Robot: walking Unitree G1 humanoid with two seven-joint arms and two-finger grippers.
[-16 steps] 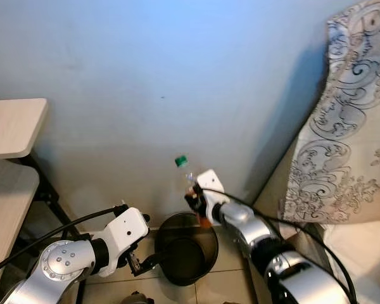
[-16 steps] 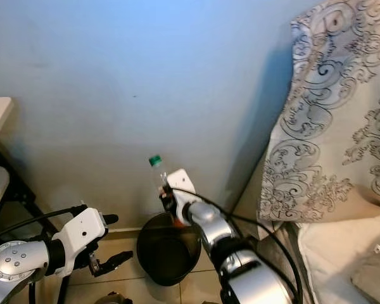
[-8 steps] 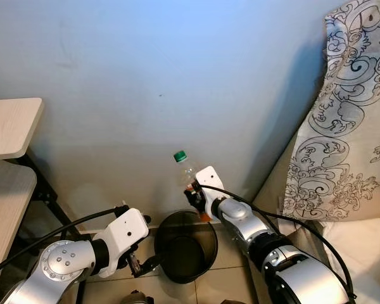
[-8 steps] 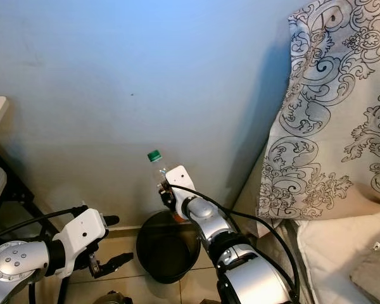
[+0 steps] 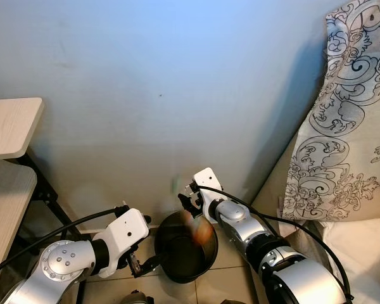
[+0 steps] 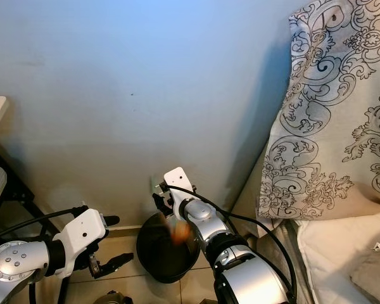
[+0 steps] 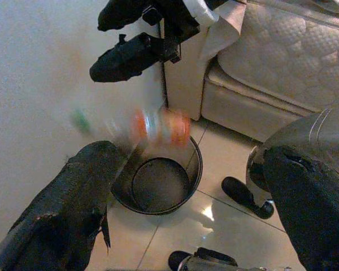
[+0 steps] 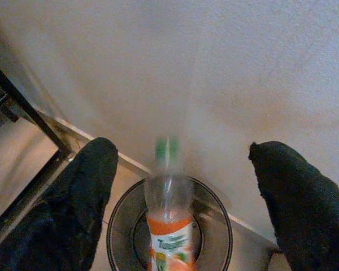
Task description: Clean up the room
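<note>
A clear plastic bottle [image 8: 168,226] with an orange label and green cap is falling free, blurred, just over the black round bin [image 5: 177,258] on the tiled floor by the blue wall. In the eye views the bottle [image 5: 194,227] is a smear at the bin's mouth. My right gripper [image 5: 185,200] hangs open above the bin's far rim, nothing between its fingers [image 8: 79,203]. My left gripper [image 5: 145,263] stands open, low at the bin's left side, apart from the bottle [image 7: 158,125].
Pale wooden shelves [image 5: 12,126] on a black frame stand at the left. A patterned curtain [image 5: 348,114] hangs at the right over a white mattress [image 7: 282,56]. The wall lies close behind the bin.
My right gripper has opened and let go of the bottle, which has dropped from upright in the fingers down to the bin's mouth. The left arm has not moved.
</note>
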